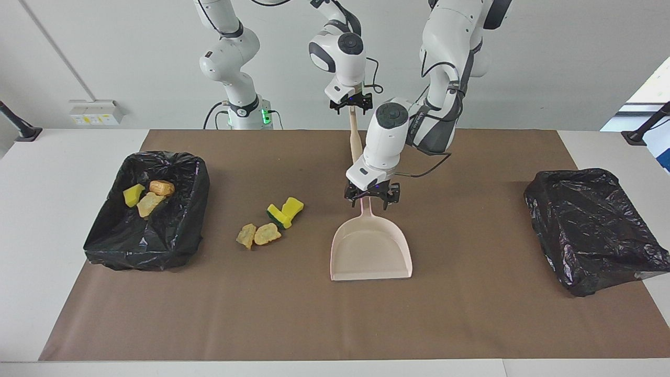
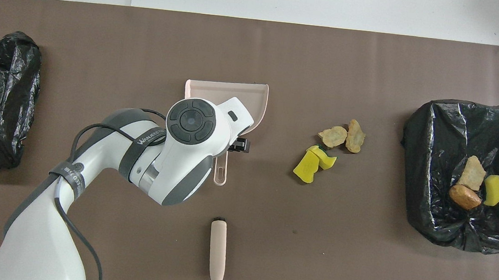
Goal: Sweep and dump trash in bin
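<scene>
Over the dustpan handle: left pincer (image 1: 372,199), fingers spread, straddling the handle of the beige dustpan (image 1: 370,251), not clenched on it.
Above the brush end: right pincer (image 1: 353,104), released, over the upper tip of the wooden-handled brush (image 2: 217,256).
Loose trash (image 1: 269,222): four bits on the table toward the right arm's end from the left pincer.
Binned trash (image 1: 147,196): three bits in the black-lined bin (image 1: 172,235).
Second bin (image 1: 591,230): at the left arm's end.
Writing: lettering on the left arm's strap, not fully readable.
</scene>
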Tool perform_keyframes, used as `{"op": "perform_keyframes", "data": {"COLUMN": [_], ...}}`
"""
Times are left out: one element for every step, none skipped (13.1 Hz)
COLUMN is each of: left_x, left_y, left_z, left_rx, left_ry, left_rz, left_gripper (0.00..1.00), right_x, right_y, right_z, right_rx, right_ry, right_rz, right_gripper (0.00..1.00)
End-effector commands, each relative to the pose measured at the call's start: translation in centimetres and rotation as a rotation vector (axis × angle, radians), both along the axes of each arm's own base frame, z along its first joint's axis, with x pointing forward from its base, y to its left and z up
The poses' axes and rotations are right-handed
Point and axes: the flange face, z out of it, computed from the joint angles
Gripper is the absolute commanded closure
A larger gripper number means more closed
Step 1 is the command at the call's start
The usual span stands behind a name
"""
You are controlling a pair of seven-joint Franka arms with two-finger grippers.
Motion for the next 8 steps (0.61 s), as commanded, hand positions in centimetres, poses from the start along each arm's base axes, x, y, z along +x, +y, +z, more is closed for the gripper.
{"op": "perform_keyframes", "data": {"left_x": [-1.02,-1.08,-1.19,-1.26,-1.20,-1.29,-1.38,-1.37], "left_y": [0.27,0.20,0.16,0.20,0.15,0.10,-0.07,-0.08], "left_z": [0.02,-0.12,-0.35,-0.49,-0.51,-0.69,-0.67,-0.65], "left_rx": [0.012,0.012,0.013,0.016,0.011,0.014,0.012,0.011], "left_ry": [-0.023,-0.023,-0.018,-0.017,-0.021,-0.017,-0.019,-0.021], "left_rz": [-0.010,-0.007,-0.008,-0.018,-0.017,-0.019,-0.022,-0.024], "left_gripper": [0.00,0.00,0.00,0.05,0.08,0.10,0.16,0.26], "right_x": [-0.26,-0.20,-0.20,-0.23,-0.25,-0.12,0.09,0.58], "right_y": [0.22,0.19,0.16,0.08,0.02,-0.04,-0.04,-0.17], "right_z": [-0.77,-0.77,-0.82,-0.93,-1.04,-1.11,-1.11,-1.23], "right_rx": [0.018,0.018,0.018,0.016,0.015,0.014,0.020,0.033], "right_ry": [-0.003,-0.003,-0.004,-0.003,-0.004,-0.003,-0.008,-0.023], "right_rz": [-0.034,-0.036,-0.036,-0.037,-0.038,-0.041,-0.045,-0.058], "right_gripper": [0.00,0.00,0.05,0.10,0.15,0.26,0.38,0.51]}}
